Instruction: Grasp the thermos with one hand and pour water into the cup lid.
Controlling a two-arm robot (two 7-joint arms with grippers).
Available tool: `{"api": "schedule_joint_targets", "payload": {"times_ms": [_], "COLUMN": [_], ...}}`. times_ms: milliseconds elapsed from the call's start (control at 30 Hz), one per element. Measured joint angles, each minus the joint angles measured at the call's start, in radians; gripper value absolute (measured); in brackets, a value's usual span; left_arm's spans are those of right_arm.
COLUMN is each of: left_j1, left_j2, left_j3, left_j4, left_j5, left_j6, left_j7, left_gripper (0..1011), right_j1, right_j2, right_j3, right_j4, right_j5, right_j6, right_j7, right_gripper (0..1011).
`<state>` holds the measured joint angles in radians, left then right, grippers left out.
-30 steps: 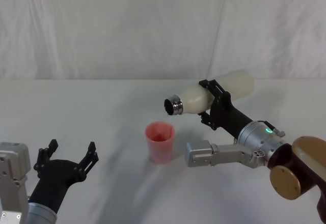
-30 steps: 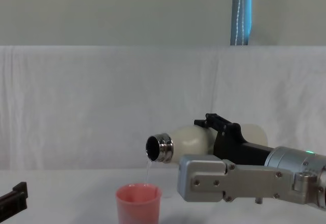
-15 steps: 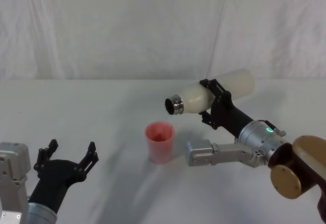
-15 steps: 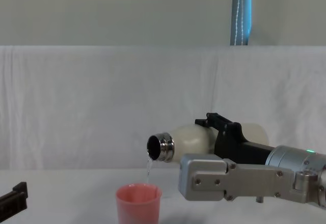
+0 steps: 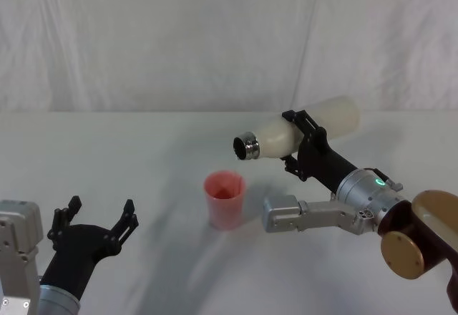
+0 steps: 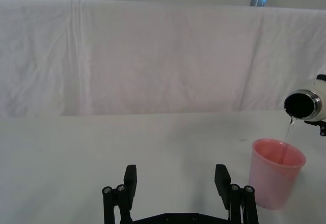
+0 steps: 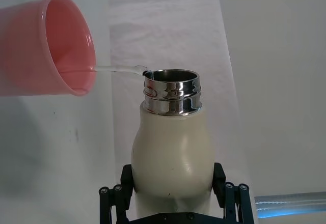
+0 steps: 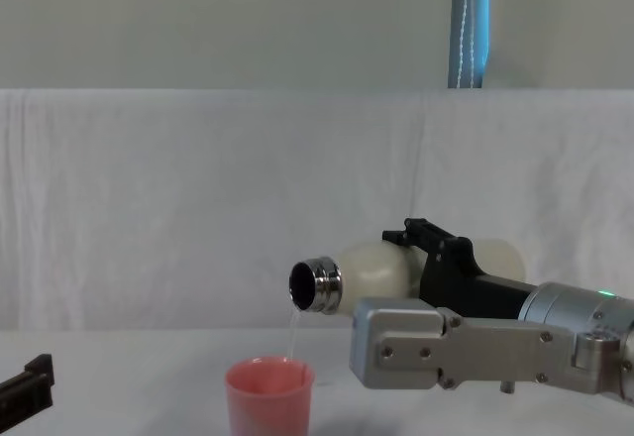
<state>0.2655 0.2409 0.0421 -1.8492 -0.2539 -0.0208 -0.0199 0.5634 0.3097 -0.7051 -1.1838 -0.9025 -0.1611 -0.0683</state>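
We see the right gripper [image 5: 300, 142] up off the surface [image 5: 143, 165], jaws clenched around the body of the thermos [image 5: 297, 135]. The thermos lies nearly level in the air, steel neck tipped slightly down and pointing toward the robot's left. Its open mouth hangs above and a little right of the cup lid [image 5: 225, 200].

In the chest view the thermos [image 8: 369, 270] spills a thin stream of water [image 8: 291, 332] from the lower lip of its neck, falling straight into the cup lid [image 8: 268, 396] below. The left wrist view shows the same: the stream runs from the dark mouth of the thermos [image 6: 304, 104] into the cup lid [image 6: 277, 172]. In the right wrist view the water [image 7: 117, 70] reaches the inside of the cup lid [image 7: 48, 46], and the jaws clamp the cream body of the thermos [image 7: 171, 163] on both sides.

The cup lid stands upright on the white surface, touching nothing else.

The left gripper [image 5: 99, 219] sits low at the near left, well apart from the cup lid, jaws spread and holding nothing. We see the left gripper [image 6: 176, 184] again from its own wrist, just over the cloth.
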Motion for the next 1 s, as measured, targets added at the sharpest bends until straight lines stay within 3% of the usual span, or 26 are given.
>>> {"api": "schedule_joint_targets", "payload": {"times_ms": [1000], "left_j1": [0.000], "left_j2": [0.000], "left_j3": [0.000], "left_j4": [0.000], "left_j5": [0.000], "left_j6": [0.000], "left_j7": [0.000], "left_gripper": [1001], "right_j1": [0.004], "right_j2": [0.007], "right_j3": [-0.008], "right_j4": [0.000], "right_j5": [-0.019], "right_j6": [0.002], "right_j7": [-0.007], "right_gripper": [950]}}
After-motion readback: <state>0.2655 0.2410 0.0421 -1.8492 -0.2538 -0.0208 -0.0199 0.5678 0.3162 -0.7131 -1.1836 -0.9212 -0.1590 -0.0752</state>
